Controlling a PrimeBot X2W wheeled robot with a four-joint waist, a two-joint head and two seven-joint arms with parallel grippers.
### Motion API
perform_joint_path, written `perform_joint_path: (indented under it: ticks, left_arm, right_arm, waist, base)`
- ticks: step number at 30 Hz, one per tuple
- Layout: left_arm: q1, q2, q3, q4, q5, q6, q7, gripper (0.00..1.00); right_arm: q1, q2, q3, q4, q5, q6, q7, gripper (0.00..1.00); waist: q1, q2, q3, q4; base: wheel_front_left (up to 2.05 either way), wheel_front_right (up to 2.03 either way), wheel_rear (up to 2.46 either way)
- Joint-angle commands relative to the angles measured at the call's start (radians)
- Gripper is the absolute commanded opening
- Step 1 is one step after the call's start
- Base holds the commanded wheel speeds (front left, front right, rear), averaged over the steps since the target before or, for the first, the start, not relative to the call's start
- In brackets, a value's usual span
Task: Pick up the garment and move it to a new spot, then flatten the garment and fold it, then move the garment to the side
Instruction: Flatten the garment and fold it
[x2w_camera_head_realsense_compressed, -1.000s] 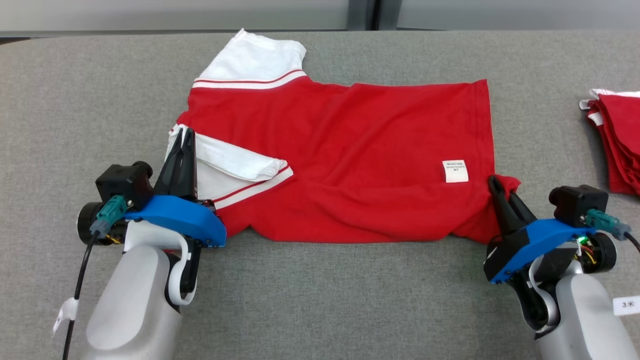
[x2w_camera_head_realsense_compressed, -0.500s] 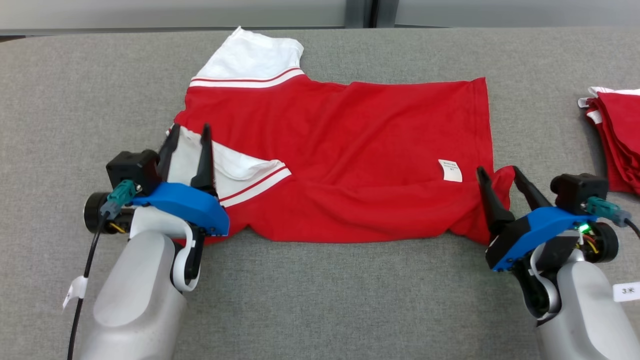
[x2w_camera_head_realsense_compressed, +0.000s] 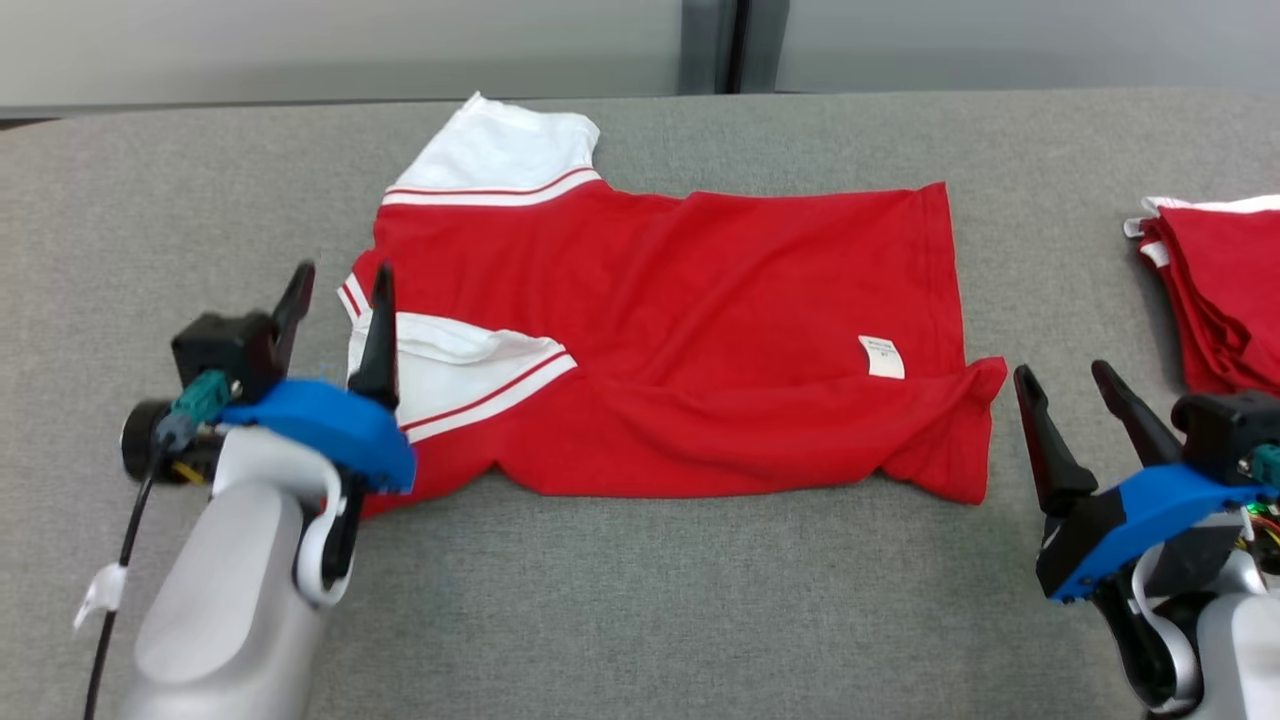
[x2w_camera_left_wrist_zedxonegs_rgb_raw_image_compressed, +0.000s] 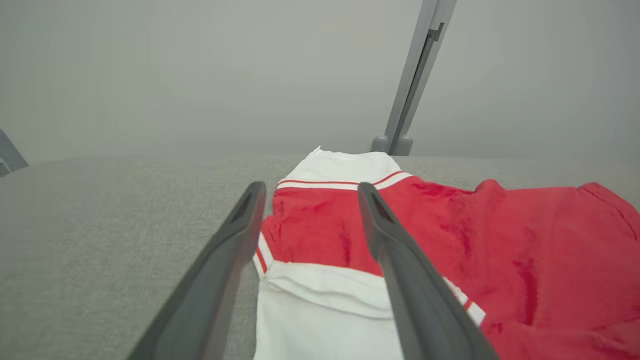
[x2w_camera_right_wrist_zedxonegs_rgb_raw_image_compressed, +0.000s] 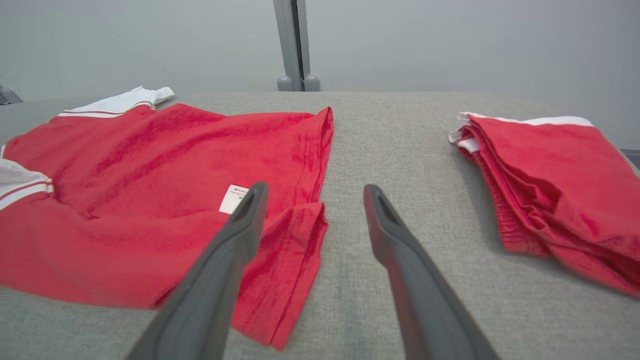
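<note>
**Item 1.** Red knit garment (x2w_camera_head_realsense_compressed: 700, 330), short-sleeved, with white sleeves trimmed in red stripes. We find it lying across the middle of the grey felt-covered tabletop (x2w_camera_head_realsense_compressed: 640, 600), collar end to our left and hem to our right. Its near long edge is turned over onto the body, so the near white sleeve (x2w_camera_head_realsense_compressed: 460, 365) rests folded inward on the red cloth. The far white sleeve (x2w_camera_head_realsense_compressed: 500, 150) juts flat toward the back. A small white label (x2w_camera_head_realsense_compressed: 881, 357) shows close to the hem. The near hem corner (x2w_camera_head_realsense_compressed: 975, 400) is rumpled and pokes out past the hem line.

**Item 2.** Left tool (x2w_camera_head_realsense_compressed: 344, 270), two long dark fingers, spread wide and holding nothing. It straddles the garment's collar-end edge, with one finger over the folded sleeve and the other over bare tabletop.

**Item 3.** Right tool (x2w_camera_head_realsense_compressed: 1060, 370), likewise spread wide and empty. It sits just beside the rumpled hem corner, apart from the cloth.

**Item 4.** Stack of folded red garments (x2w_camera_head_realsense_compressed: 1225, 300) at the right edge, well apart from the work.

**Step in hand.** We judge the folding stage under way, with the near lengthwise fold laid down and both tools free of the cloth.

**Next move.** We expect it to need fresh grips on the far side, at the far sleeve and the far hem corner. Both ends would have to be drawn over together so the layer already laid is not dragged. The rumpled corner wants smoothing first.
</note>
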Motion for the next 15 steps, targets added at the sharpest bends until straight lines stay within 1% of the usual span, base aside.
perform_joint_path:
  ticks: [1, 4, 8, 11, 15]
  left_arm:
    - [0.041, 0.023, 0.010, -0.024, -0.009, 0.012, 0.031, 1.00]
    - [0.107, 0.051, 0.020, -0.074, -0.032, 0.027, 0.105, 1.00]
    - [0.209, 0.082, 0.042, -0.156, -0.085, 0.050, 0.249, 1.00]
    - [0.276, 0.083, 0.061, -0.227, -0.145, 0.071, 0.354, 1.00]
    - [0.331, 0.065, 0.086, -0.278, -0.206, 0.111, 0.444, 1.00]
  right_arm:
    - [0.033, -0.003, 0.001, -0.040, -0.002, 0.000, 0.025, 1.00]
    - [0.072, -0.009, 0.004, -0.092, -0.003, 0.000, 0.067, 1.00]
    - [0.110, -0.011, 0.004, -0.136, -0.003, 0.000, 0.105, 1.00]
    - [0.125, -0.007, 0.003, -0.151, 0.002, 0.000, 0.121, 1.00]
    - [0.131, -0.001, 0.010, -0.148, 0.010, 0.000, 0.131, 1.00]
  waist:
    - [0.0000, -0.0002, -0.015, 0.001]
    - [0.0000, -0.0002, -0.035, 0.009]
    - [0.0000, -0.0002, -0.054, 0.019]
    - [0.0000, -0.0002, -0.058, 0.024]
    - [0.0000, -0.0002, -0.052, 0.024]
  base:
    - [0.00, 0.00, 0.00]
    - [0.00, 0.00, 0.00]
    - [0.00, 0.00, 0.00]
    - [0.00, 0.00, 0.00]
    - [0.00, 0.00, 0.00]
